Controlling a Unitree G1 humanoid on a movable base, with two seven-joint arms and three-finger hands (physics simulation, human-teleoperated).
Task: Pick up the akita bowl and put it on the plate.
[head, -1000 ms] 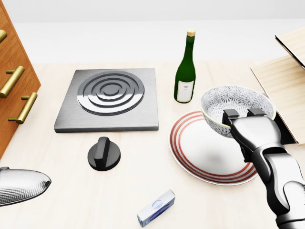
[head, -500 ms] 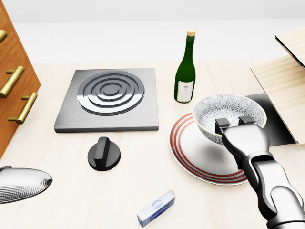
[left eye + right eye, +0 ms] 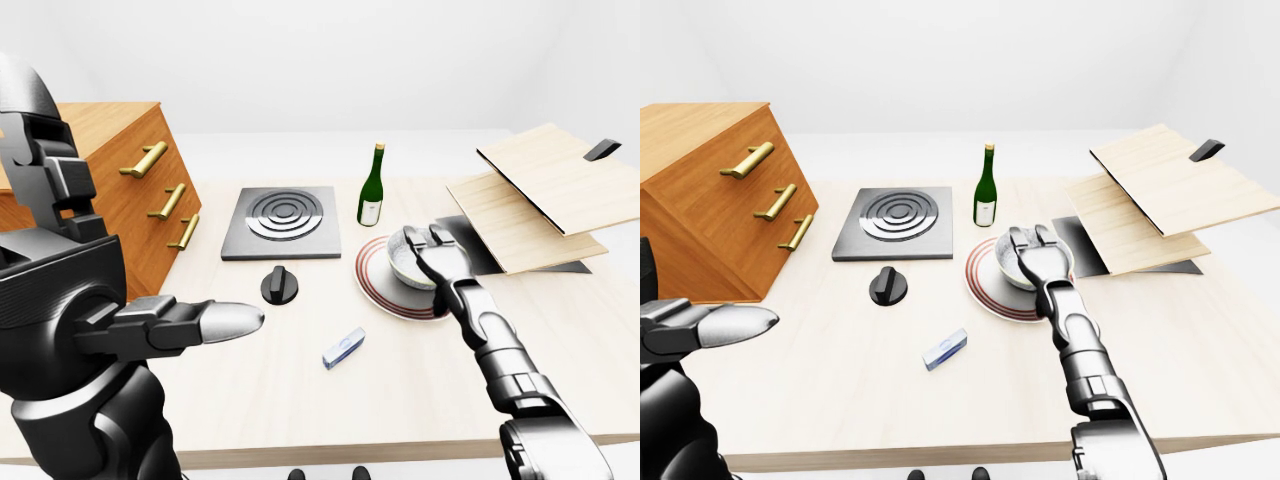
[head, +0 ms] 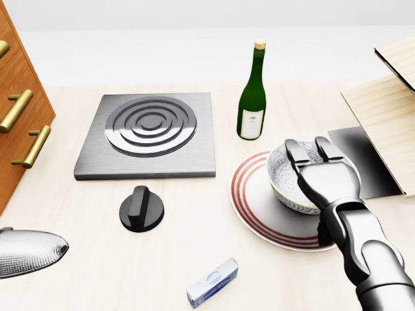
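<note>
My right hand (image 4: 322, 170) has its fingers opened and straightened out above the akita bowl (image 4: 290, 180), which sits on the red-ringed plate (image 4: 259, 201) toward the bench's right edge, a green wine bottle (image 4: 252, 97) just beyond, my left hand (image 3: 190, 324) loosely together near the left edge.

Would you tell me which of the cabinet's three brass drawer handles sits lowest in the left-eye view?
The brass handle nearest the table surface, on the wooden cabinet; the other two handles sit above it.
</note>
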